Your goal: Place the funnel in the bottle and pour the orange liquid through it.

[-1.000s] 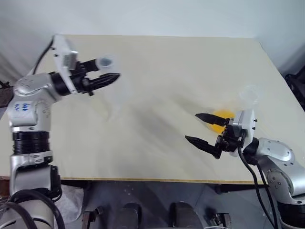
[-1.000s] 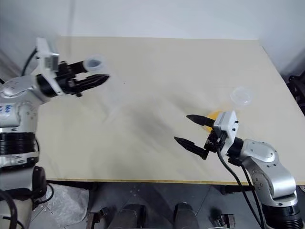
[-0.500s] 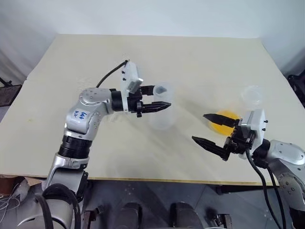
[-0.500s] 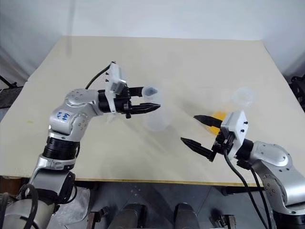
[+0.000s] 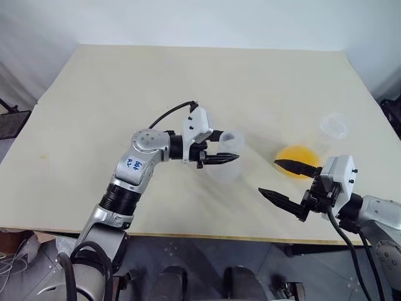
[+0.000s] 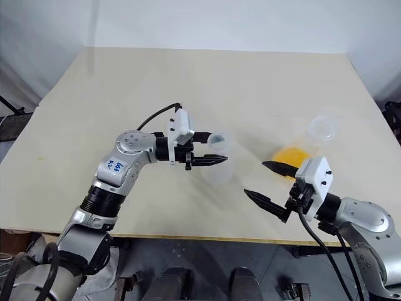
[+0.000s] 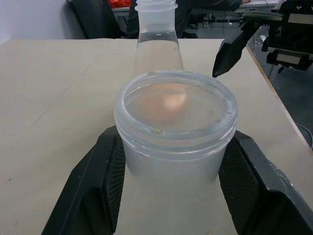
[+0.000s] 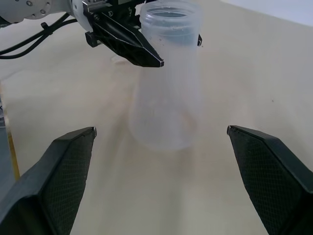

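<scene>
Pale wood covers the desk (image 5: 125, 81), bare except for two clear flasks in front of a plain white wall. The left end effector (image 5: 227, 145) is clamped on the bottle (image 8: 166, 98), one black finger (image 7: 83, 196) on each side of the neck just under the mouth rim; its base sits at or barely above the desk, and I cannot tell which. Beyond its fingertips, near the right end effector (image 5: 268, 175), stands the larger flask (image 5: 334, 124) with the orange liquid (image 5: 294, 153) shallow in its base. That right end effector is spread wide and holds nothing, its tips pointing past the flask toward the bottle. I cannot make out the funnel. The bottle looks empty, so probably light and easy to tip or swing; its smooth clear wall is likely slippery and may be brittle. The neck under the lip seems the best hold, since the rim stops it sliding through, with only moderate squeeze.
</scene>
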